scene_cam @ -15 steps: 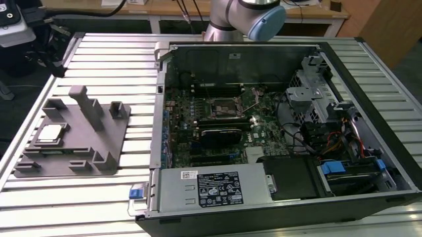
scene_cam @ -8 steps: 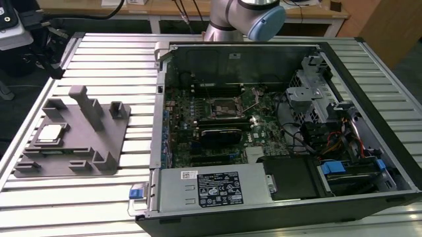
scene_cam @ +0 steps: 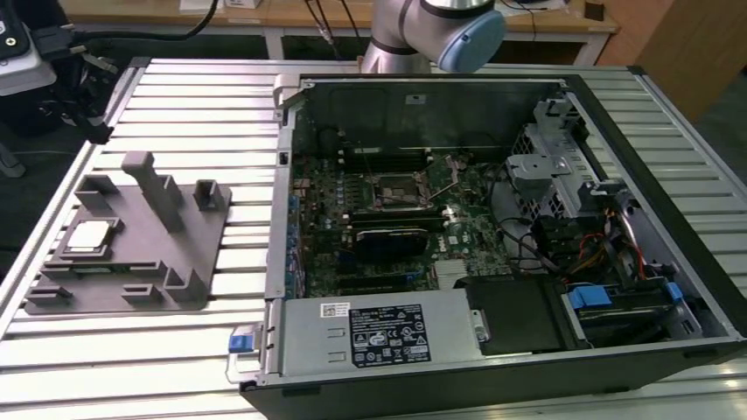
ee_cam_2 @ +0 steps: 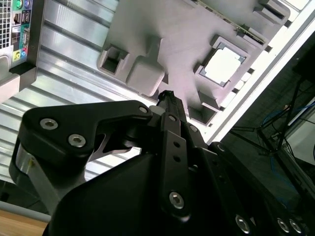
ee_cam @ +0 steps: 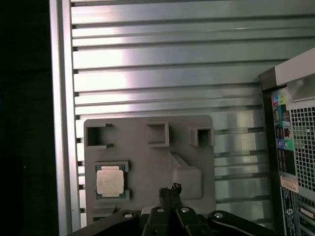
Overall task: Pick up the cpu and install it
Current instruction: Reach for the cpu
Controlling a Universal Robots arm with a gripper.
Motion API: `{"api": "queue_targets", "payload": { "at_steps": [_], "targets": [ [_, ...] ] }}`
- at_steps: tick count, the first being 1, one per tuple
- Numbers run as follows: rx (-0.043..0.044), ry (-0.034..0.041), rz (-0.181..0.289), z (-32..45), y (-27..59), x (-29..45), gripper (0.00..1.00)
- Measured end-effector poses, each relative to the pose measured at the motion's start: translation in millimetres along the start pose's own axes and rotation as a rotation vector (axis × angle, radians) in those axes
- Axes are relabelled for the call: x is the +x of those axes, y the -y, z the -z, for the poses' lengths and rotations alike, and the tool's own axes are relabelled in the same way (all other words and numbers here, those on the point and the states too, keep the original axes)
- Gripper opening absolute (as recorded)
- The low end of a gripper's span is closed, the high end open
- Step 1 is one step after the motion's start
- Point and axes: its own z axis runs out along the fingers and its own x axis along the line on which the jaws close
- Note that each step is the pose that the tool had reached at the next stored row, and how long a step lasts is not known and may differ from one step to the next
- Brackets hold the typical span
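The cpu (scene_cam: 91,236) is a small silver square with a tan rim, lying flat in a pocket of the grey fixture tray (scene_cam: 140,262) at the exterior view's left. Both wrist views look down on the cpu (ee_cam_2: 224,64) (ee_cam: 109,182) in the tray (ee_cam_2: 172,39) (ee_cam: 147,157). My gripper (ee_cam: 170,189) (ee_cam_2: 165,96) hangs high above the tray, off to one side of the cpu, fingertips together and holding nothing. The motherboard's open socket (scene_cam: 397,194) sits inside the computer case (scene_cam: 653,350).
The open case fills the ribbed metal table's (scene_cam: 175,114) middle and right. The tray has upright posts (scene_cam: 152,188) near the cpu. The arm (scene_cam: 432,35) rises behind the case. The case's rear ports (ee_cam: 283,142) are beside the tray.
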Motion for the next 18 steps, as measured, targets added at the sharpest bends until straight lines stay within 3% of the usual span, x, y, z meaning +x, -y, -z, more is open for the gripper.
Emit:
{"api": "queue_targets", "payload": {
  "at_steps": [18],
  "targets": [
    [-0.0010, -0.0002, 0.002, -10.8, 2.5, 12.4, 0.11]
  ]
}}
